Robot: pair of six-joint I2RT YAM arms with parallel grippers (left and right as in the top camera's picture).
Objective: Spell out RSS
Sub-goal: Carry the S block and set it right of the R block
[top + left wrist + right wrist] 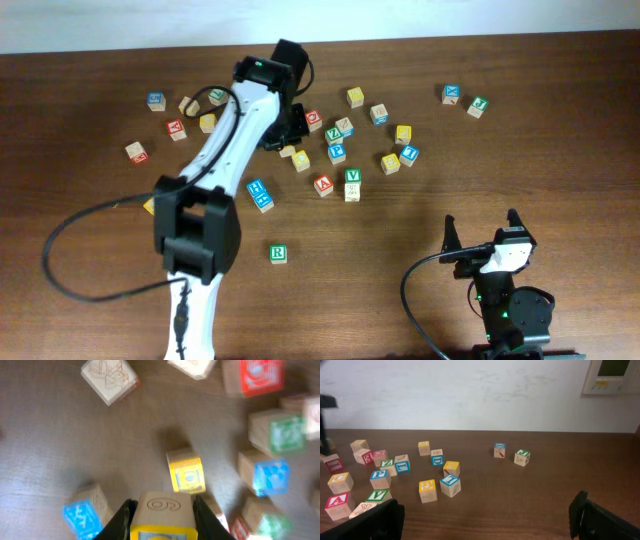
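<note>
A green R block (278, 254) stands alone on the near middle of the table. My left gripper (162, 517) is shut on a yellow-edged wooden block (163, 510) with a carved 6 or 9 on top; the letter on it does not show. It hangs above the scattered letter blocks at the far middle of the table, where the left arm (262, 80) reaches in the overhead view. My right gripper (481, 228) is open and empty near the front right; its fingers (485, 515) frame bare table.
Several letter blocks lie scattered across the far half of the table, among them a yellow block (186, 474) just under the left gripper, a blue pair (260, 194), and a blue (452, 94) and green block (478, 106) at the far right. A black cable (60, 250) loops at the left.
</note>
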